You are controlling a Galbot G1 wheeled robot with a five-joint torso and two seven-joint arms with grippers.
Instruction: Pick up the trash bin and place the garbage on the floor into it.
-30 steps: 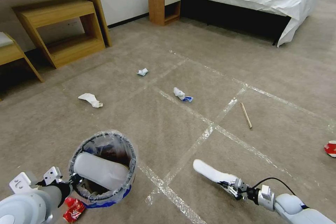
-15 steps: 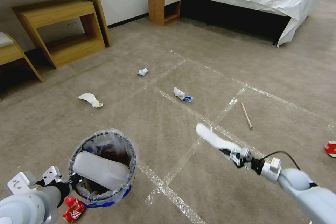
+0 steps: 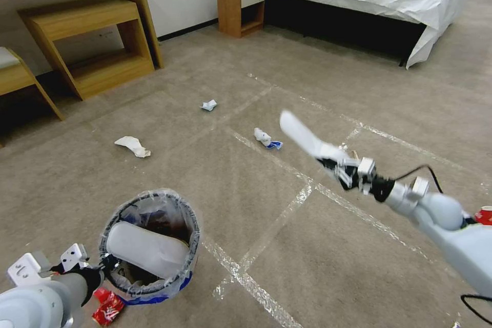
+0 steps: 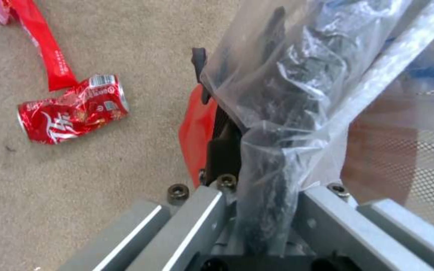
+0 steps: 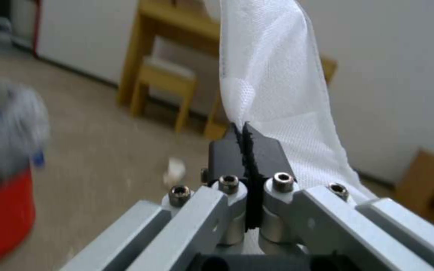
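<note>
Left claw (image 3: 105,262) clamped on the rim of the trash bin (image 3: 151,246), bag pinched in, keeping the mouth up for loading; one white slipper (image 3: 146,248) already inside, just past that claw. Right claw (image 3: 328,156) pinched shut on the second slipper (image 3: 302,136), raised off the floor (image 3: 256,205) beyond the bin, likely for a drop-in; crushed red can (image 4: 74,109) beside the left claw.

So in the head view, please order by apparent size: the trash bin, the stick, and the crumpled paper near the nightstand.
1. trash bin, though it is nearest to the camera
2. paper
3. stick, mostly hidden behind the right gripper, so unsure
</note>
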